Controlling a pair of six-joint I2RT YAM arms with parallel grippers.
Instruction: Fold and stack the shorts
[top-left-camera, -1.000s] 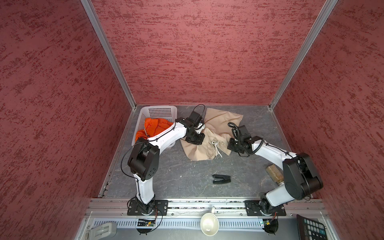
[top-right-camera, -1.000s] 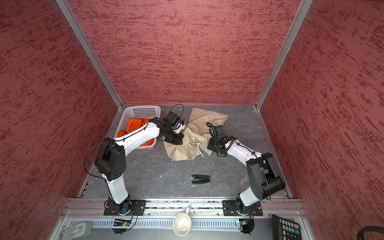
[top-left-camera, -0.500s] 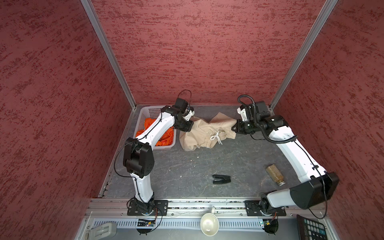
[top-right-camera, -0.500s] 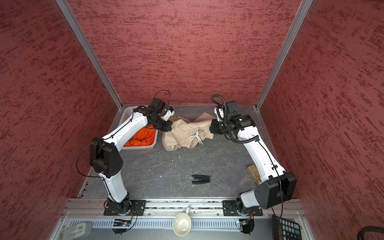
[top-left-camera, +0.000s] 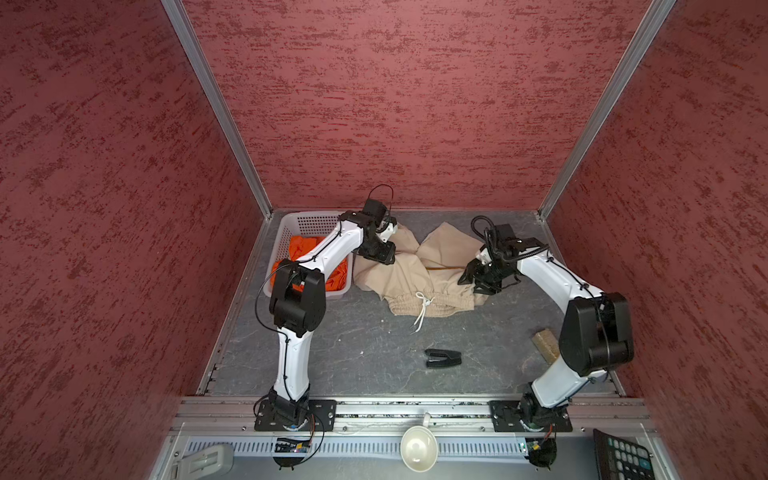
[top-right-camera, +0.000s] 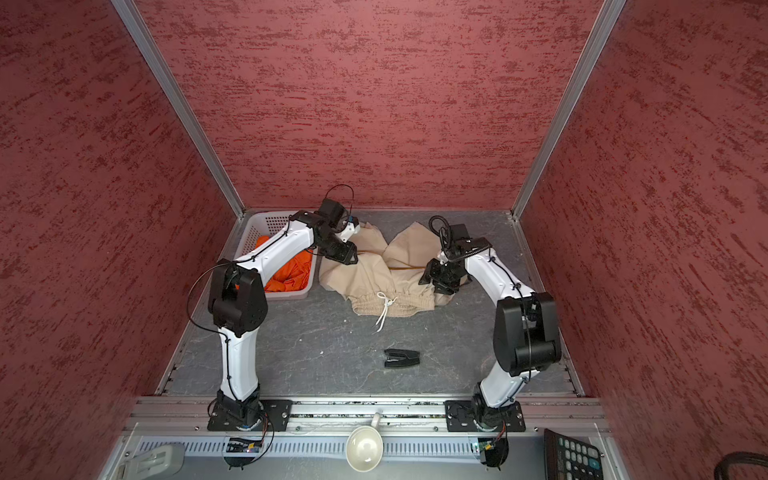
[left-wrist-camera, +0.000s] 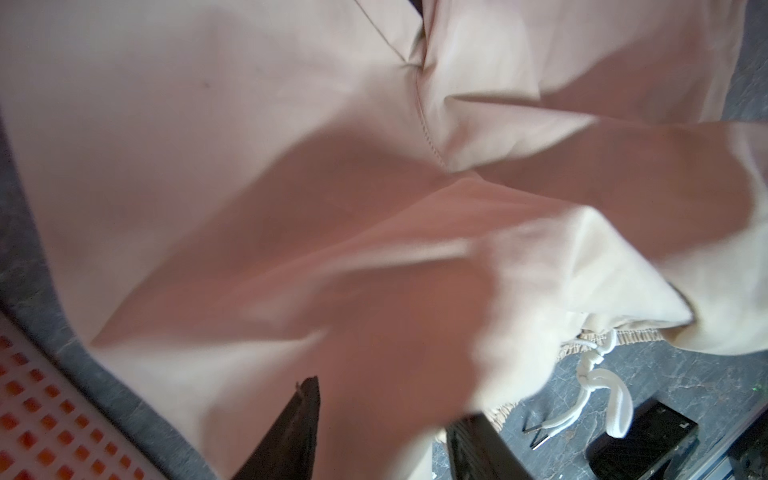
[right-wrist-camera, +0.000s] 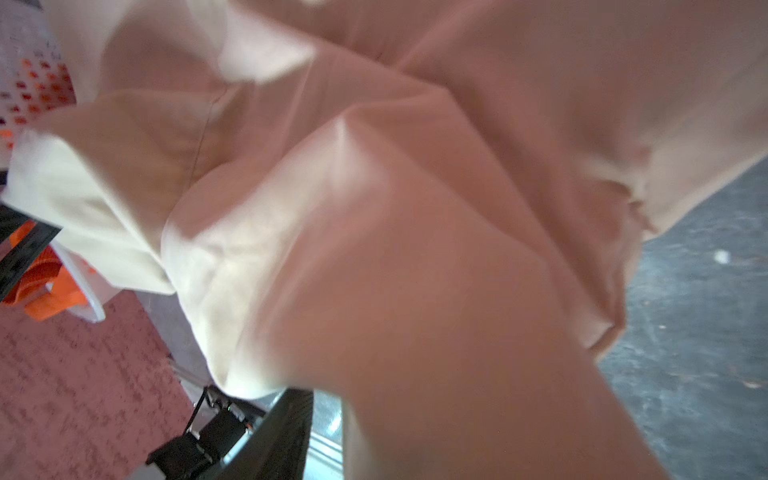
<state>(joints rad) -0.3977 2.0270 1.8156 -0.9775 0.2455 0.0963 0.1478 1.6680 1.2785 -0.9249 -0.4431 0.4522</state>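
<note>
- Beige shorts (top-left-camera: 415, 270) lie spread on table (top-left-camera: 353, 345), waistband toward the arm bases. Likely laid flat for folding.
- Left gripper (top-left-camera: 380, 255) sits over one leg, jaws apart, not pinching.
- Right gripper (top-left-camera: 473, 282) is at the waist corner. Its jaws are apart too, not pinching.
- Orange shorts (top-left-camera: 301, 247) wait in basket (top-left-camera: 309, 216).

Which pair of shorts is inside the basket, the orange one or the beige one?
The orange shorts: they sit bunched inside the white basket, while the beige shorts lie outside it on the grey table, drawstring showing.
</note>
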